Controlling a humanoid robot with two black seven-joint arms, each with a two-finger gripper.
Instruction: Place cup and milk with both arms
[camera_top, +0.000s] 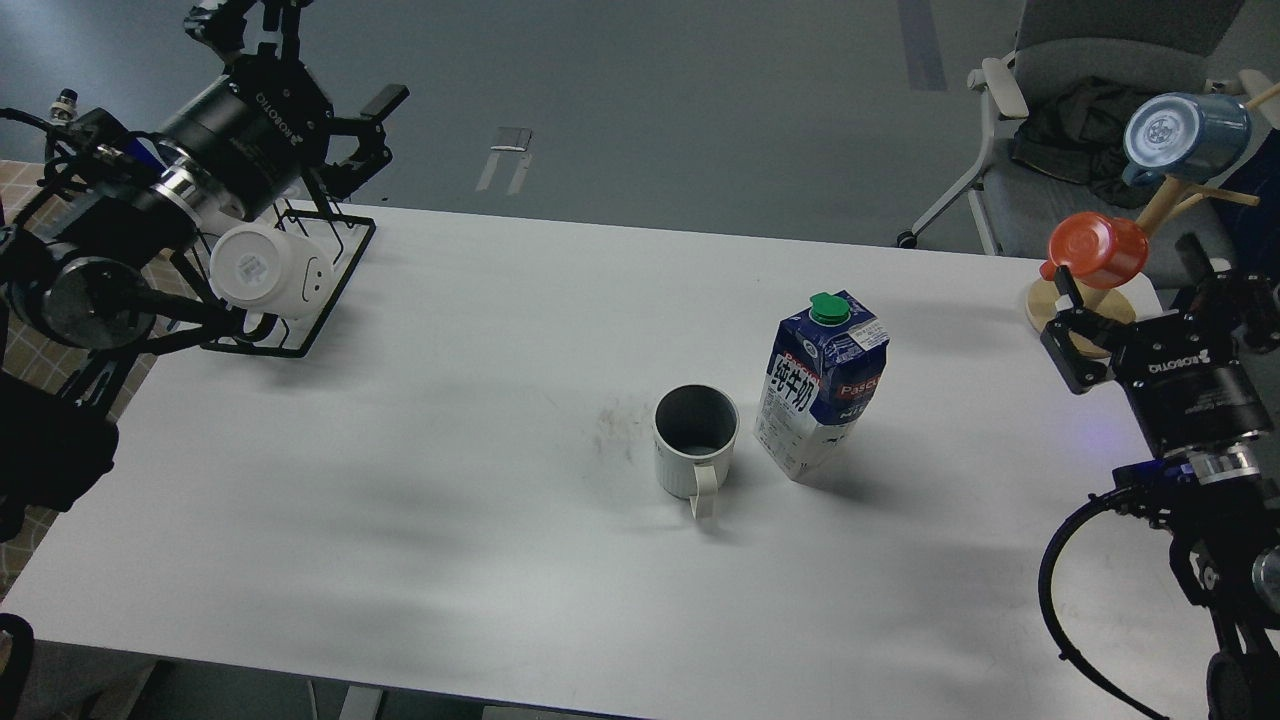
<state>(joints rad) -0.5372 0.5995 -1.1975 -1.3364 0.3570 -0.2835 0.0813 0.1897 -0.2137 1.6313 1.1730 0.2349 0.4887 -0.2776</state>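
Note:
The off-white ribbed cup stands upright near the table's middle, with its handle toward me. The navy and white milk carton with a green cap stands just right of it, close beside it, leaning slightly. My right gripper is open and empty at the table's right edge, far right of the milk and close in front of the wooden mug tree. My left gripper is open and empty, raised above the black wire rack at the far left, far from the cup.
A black wire rack at the back left holds a glossy white mug. A wooden mug tree at the back right carries an orange mug and a blue mug. A grey chair stands behind the white table.

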